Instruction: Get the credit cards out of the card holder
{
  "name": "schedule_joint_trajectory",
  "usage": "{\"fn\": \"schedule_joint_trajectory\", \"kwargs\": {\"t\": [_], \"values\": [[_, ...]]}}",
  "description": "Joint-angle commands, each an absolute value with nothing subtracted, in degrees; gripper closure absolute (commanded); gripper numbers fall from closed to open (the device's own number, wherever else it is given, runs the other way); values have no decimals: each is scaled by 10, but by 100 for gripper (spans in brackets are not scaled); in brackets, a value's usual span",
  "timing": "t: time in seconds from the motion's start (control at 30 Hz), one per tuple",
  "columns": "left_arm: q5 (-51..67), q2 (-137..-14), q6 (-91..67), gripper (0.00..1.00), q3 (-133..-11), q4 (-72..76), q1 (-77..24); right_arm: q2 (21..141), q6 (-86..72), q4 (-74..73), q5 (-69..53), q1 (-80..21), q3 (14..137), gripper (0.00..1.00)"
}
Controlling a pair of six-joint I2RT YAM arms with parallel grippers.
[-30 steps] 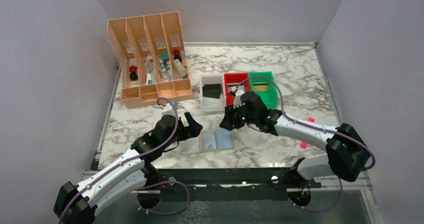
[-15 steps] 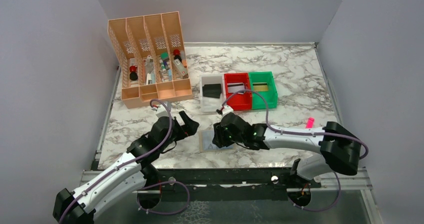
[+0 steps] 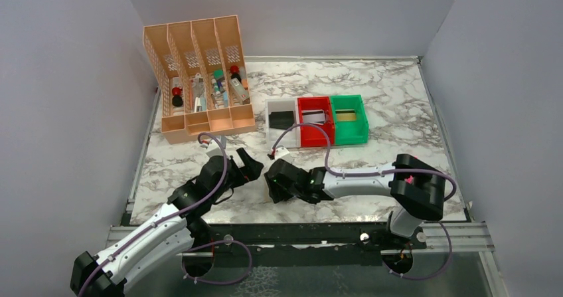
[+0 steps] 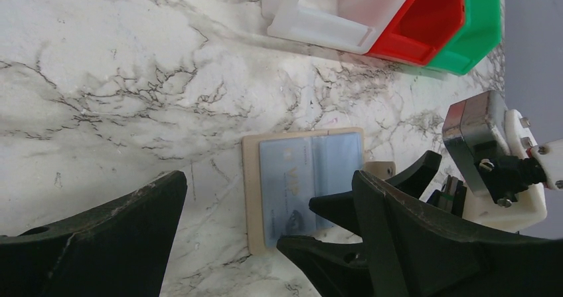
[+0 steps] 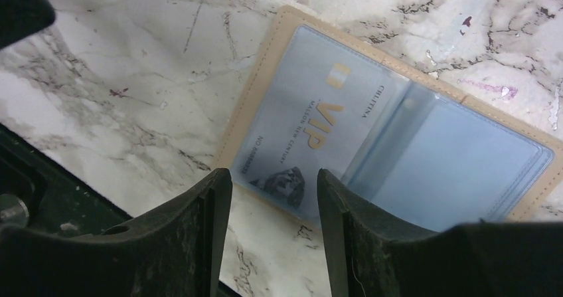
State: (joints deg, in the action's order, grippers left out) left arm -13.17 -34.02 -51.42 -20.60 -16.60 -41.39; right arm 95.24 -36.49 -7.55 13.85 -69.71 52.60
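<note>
The right gripper (image 5: 272, 177) stands about half open and clamps nothing. Its fingers (image 5: 199, 244) hang over the near long edge of the card holder (image 5: 451, 157), which lies opened flat on the bench (image 5: 133, 71). Whether the tips touch it I cannot tell. Just ahead of the tips a silvery-blue card (image 5: 299, 131) marked VIP sits tucked in the pocket nearest this gripper. Close behind the gripper runs the dark frame (image 5: 40, 204) at the bench's near edge. Ahead of the holder and off its free end the marble is bare.

The left gripper (image 4: 269, 177) is spread wide and holds nothing. The holder lies ahead of it, framed in its gap, and its tips are apart from the holder. In that view the right gripper's black fingers reach in across the holder's end nearest the left gripper. Beyond the holder a white bin (image 4: 319, 31), a red bin (image 4: 425, 38) and a green bin (image 4: 478, 38) stand in a row, well apart from it, with open marble between.

From above, the two grippers sit just beside one another without touching, and the right one covers the holder almost wholly, so only the wrist views show the VIP card. The top view alone shows a black card (image 3: 282, 119) in the white bin, a silvery card (image 3: 312, 116) in the red one, and an orange organiser (image 3: 199, 78) just beyond the left gripper.
</note>
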Motion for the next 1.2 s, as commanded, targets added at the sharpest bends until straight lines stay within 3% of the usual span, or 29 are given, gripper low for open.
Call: {"fn": "schedule_joint_trajectory", "kwargs": {"t": [0.0,0.23,0.8,0.9,0.97,1.17], "values": [[-135,-337,-511,2,-197,-169,-416,985,-383,-127,213,-704,553,44],[-133,-341,-512,2,-194,-164,-416,1048,-395,-134,232,-704,556,43],[-125,-347,-522,2,-184,-156,-416,1073,-403,-133,260,-704,552,91],[-120,-349,-524,2,-182,-152,-416,1067,-400,-134,267,-704,553,94],[-118,-349,-525,2,-180,-152,-416,1058,-399,-136,264,-704,555,94],[-126,-344,-526,2,-178,-154,-416,1017,-373,-117,236,-704,559,71]]}}
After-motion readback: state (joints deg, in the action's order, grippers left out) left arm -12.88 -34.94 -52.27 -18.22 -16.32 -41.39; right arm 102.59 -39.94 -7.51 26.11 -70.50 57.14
